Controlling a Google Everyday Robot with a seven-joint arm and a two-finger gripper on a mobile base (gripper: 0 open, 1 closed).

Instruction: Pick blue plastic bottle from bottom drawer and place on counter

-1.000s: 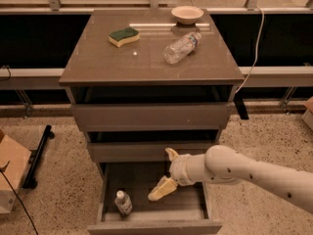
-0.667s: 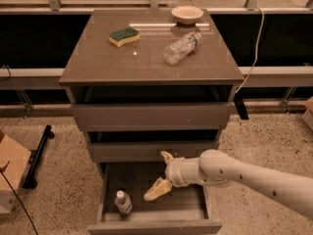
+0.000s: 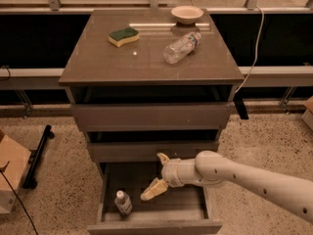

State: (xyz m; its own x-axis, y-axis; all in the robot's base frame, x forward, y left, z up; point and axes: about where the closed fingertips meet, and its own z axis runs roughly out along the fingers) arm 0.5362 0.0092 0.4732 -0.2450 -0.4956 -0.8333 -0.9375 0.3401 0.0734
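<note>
Wide open and empty, the gripper hangs over the bottom drawer, probably reaching left next for the blue plastic bottle.

Grey-brown counter with a sponge far left, a bowl far right, a clear bottle lying nearer; gripper, fingers apart, above the open bottom drawer, small bottle near left

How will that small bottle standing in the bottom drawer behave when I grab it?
The blue plastic bottle stands upright and looks small, so it is probably light and apt to tip if nudged. Its rounded plastic sides may slip. The gripper, open, hangs over the bottom drawer beside the bottle, not touching it.
</note>
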